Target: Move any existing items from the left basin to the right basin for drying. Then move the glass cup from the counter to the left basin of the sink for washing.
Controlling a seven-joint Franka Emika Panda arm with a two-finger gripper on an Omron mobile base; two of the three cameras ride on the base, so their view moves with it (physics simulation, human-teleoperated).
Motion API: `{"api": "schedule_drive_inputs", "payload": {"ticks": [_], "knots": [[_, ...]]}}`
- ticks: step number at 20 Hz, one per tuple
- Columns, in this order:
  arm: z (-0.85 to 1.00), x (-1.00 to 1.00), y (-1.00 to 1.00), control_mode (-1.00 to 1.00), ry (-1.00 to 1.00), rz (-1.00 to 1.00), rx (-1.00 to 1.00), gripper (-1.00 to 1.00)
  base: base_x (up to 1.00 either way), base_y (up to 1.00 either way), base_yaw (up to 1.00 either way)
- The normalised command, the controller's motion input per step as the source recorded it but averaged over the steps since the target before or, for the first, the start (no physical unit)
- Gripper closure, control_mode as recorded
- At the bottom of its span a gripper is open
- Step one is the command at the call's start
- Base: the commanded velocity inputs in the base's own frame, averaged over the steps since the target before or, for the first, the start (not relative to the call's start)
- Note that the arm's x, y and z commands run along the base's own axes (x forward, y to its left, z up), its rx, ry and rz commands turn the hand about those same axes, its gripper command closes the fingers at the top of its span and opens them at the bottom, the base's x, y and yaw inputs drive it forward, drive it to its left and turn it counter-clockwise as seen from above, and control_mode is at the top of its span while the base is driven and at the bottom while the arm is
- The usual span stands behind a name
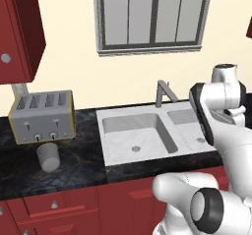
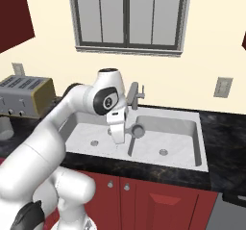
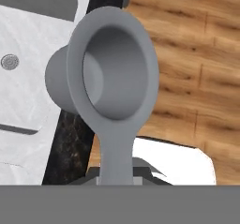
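On the left of the black counter [image 1: 74, 175] stands a silver four-slot toaster [image 1: 43, 117] with yellow sides; no writing on it can be read. Just in front of it, close but not clearly touching, the glass cup [image 1: 48, 157] stands upright, and nothing can be made out inside it. To the right lies the pale marbled sink [image 1: 110, 153] with its angular grey faucet [image 1: 164, 92] at the back. The left basin [image 1: 123, 131] shows only its round drain. The right basin [image 2: 182, 135] also shows its drain, and in the left base view it is partly hidden by the arm. The white arm reaches forward towards the sink, its wrist bent down so that the hand hangs about above the counter's front edge. The gripper [image 2: 130, 145] is closed tight on a grey scoop-like utensil [image 3: 112, 78]: a long flat handle [image 3: 115, 157] runs up from between the fingertips to a round, hollow cup-shaped head, which is empty. In the right base view this utensil hangs in front of the sink, clear of the basin floor. Above the sink a grey-framed window [image 1: 150, 15] sits in the cream wall.
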Motion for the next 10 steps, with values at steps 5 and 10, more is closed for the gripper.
{"api": "schedule_drive_inputs", "payload": {"ticks": [5, 10], "knots": [[-0.02, 0.13, -0.43, -1.0, 0.0, 0.0, 0.01, 1.0, 0.0, 0.0, 0.0], [-0.26, 0.32, -0.16, -1.0, -0.06, 0.03, 0.01, 1.0, 0.0, 0.0, 0.0]]}}
